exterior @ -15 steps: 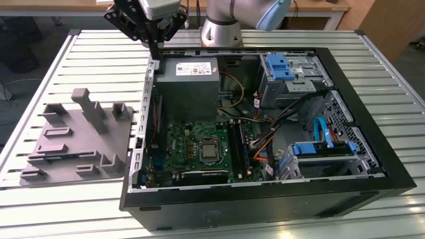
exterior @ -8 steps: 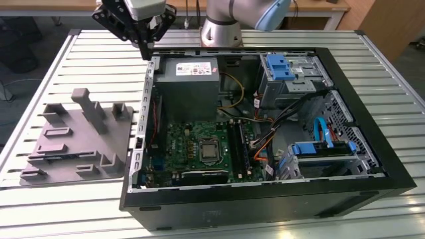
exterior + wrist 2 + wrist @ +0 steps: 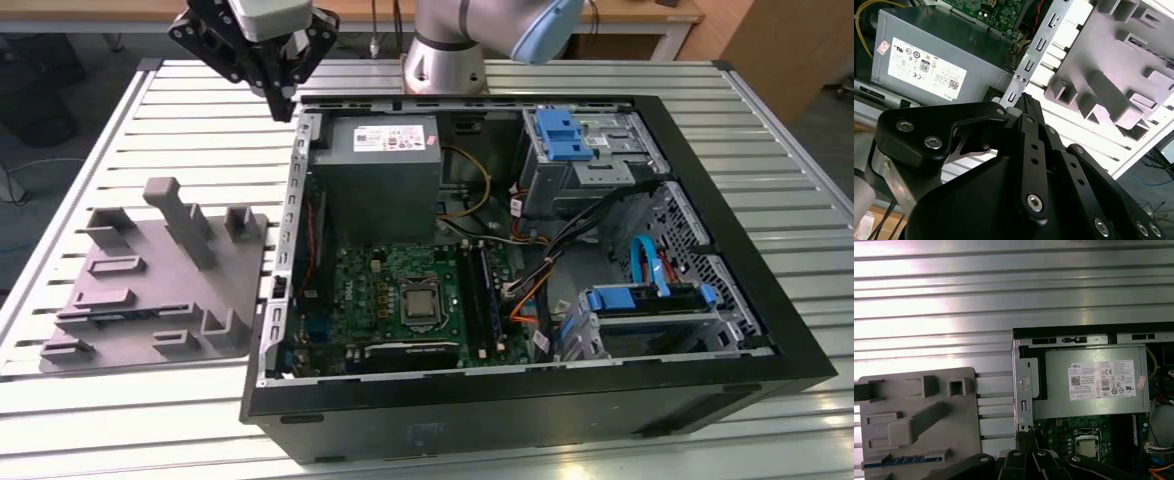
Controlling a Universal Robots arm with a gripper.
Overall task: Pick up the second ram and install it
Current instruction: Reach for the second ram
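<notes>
The second ram [image 3: 124,317] is a thin dark stick standing on edge in a slot near the front of the grey holder plate [image 3: 160,297]; in the first wrist view the ram [image 3: 904,460] shows as a bluish strip in the plate [image 3: 966,440]. My gripper [image 3: 283,106] hangs above the table by the far left corner of the open computer case, well away from the ram. Its fingers meet at the tips in both wrist views, with the gripper [image 3: 1025,100] [image 3: 1026,436] shut on nothing.
The open computer case [image 3: 747,200] lies on the slatted metal table [image 3: 160,120]. Inside it are the power supply [image 3: 387,160], the green motherboard [image 3: 367,290] with its processor socket [image 3: 420,300], cables and blue drive brackets [image 3: 561,130]. The arm's base [image 3: 447,60] stands behind the case.
</notes>
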